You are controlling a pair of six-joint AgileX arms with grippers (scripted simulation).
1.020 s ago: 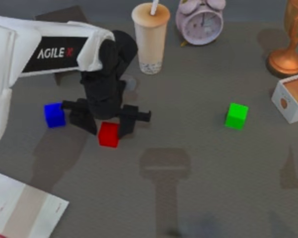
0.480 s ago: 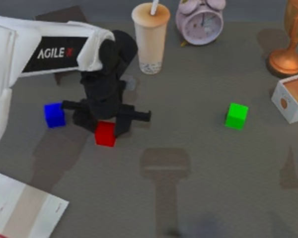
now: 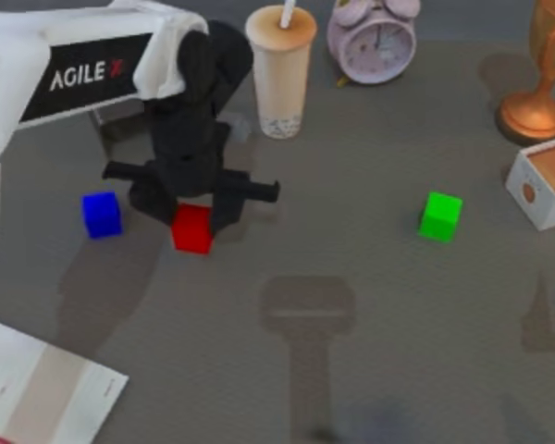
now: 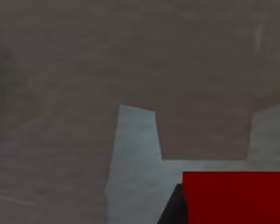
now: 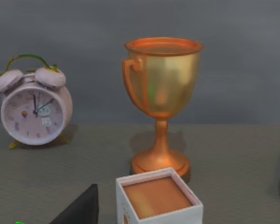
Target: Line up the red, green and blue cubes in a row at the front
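Observation:
My left gripper (image 3: 193,215) is shut on the red cube (image 3: 192,229) and holds it just above the table at the left. In the left wrist view the red cube (image 4: 235,198) fills the corner, with one dark finger (image 4: 173,212) against its side. The blue cube (image 3: 102,214) rests on the table left of the gripper. Far to the right sits the green cube (image 3: 440,216), on its own. My right arm is out of the top view; its gripper (image 5: 184,200) is open, hanging low and facing the back right corner.
A drink cup (image 3: 279,69) stands just behind my left arm, with an alarm clock (image 3: 372,39) beside it. A bronze trophy (image 3: 539,74) and a white and tan box (image 3: 548,181) stand at the right edge. A paper sheet (image 3: 37,388) lies front left.
My left gripper's fingers closed on the red cube and rose with it. The cube shifted slightly left and toward the back. The blue and green cubes stayed put.

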